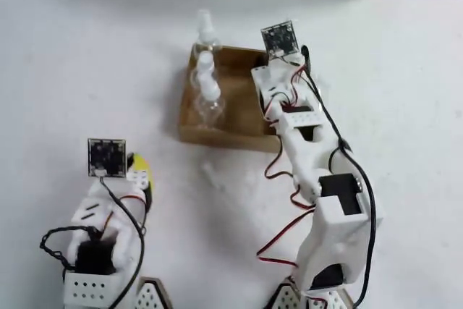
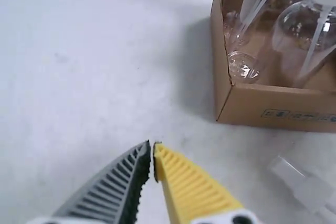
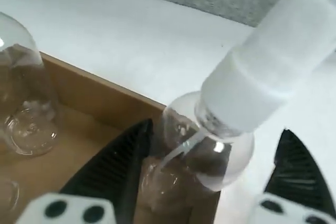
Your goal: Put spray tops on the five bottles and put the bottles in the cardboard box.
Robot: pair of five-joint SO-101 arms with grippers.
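Right gripper (image 3: pixel 216 129): jaws spread, straddling capped bottle (image 3: pixel 210 169). One jaw against body, other clear of it, so not clamped. Bottle leans tilted at wall of cardboard box (image 3: pixel 100 95), spray top (image 3: pixel 273 51) out past rim; cannot tell if base sits on box floor. Other bottles (image 1: pixel 208 88) lie in box. Left gripper (image 2: pixel 152 153): jaws closed on nothing, over table (image 2: pixel 79 51) near box. Loose spray top (image 2: pixel 302 184) on table beside box. Judgement: empty thin clear plastic, so light, slick, squashy, tips easily. Grip at shoulder just under top, gentle squeeze.
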